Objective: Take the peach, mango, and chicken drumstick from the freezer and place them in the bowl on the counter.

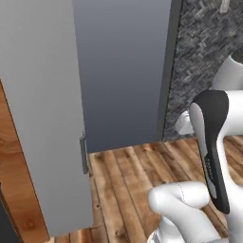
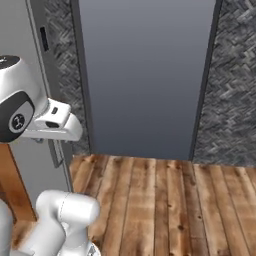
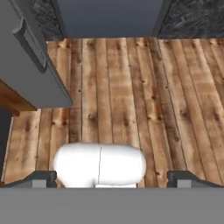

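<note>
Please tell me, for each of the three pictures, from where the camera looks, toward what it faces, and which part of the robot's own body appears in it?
Left base view: behind the arm's left; grey door with handle; arm lower right.
Right base view: behind its right; same door at left edge, wooden floor; arm lower left.
Hand view: faces down at floor; open pincer at bottom.
Shared: door, floor.

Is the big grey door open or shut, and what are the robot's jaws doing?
Grey door: shut, its handle on the edge facing us.
Gripper: jaws wide open, holding nothing, pointing down at the wooden floor.
</note>
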